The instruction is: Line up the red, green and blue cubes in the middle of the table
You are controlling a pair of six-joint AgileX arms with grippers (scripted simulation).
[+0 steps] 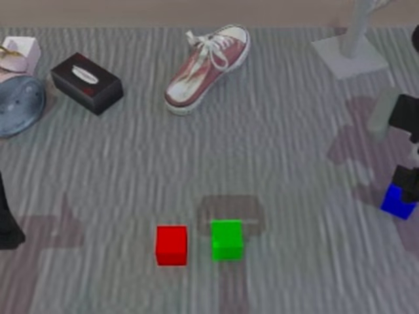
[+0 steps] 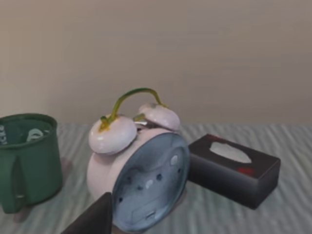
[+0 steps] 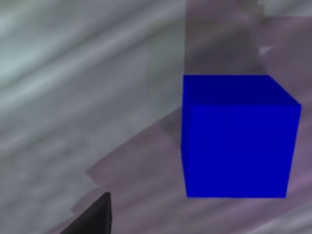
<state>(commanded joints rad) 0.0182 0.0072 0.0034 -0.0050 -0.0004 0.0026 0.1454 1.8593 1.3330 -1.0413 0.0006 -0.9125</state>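
Two cubes, red cube [image 1: 171, 244] and green cube [image 1: 227, 239], side by side, apart, far left of the right gripper [image 1: 407, 186]. Blue cube [image 1: 397, 201] directly beneath that gripper at table [image 1: 288, 131] right edge; not held. Left gripper [image 1: 8, 229] parked at left edge

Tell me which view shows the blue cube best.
Right wrist view: the blue cube is large in the frame, with two faces clear. Top view shows it at the table's right edge, partly hidden by the right end effector. Left wrist view misses it.
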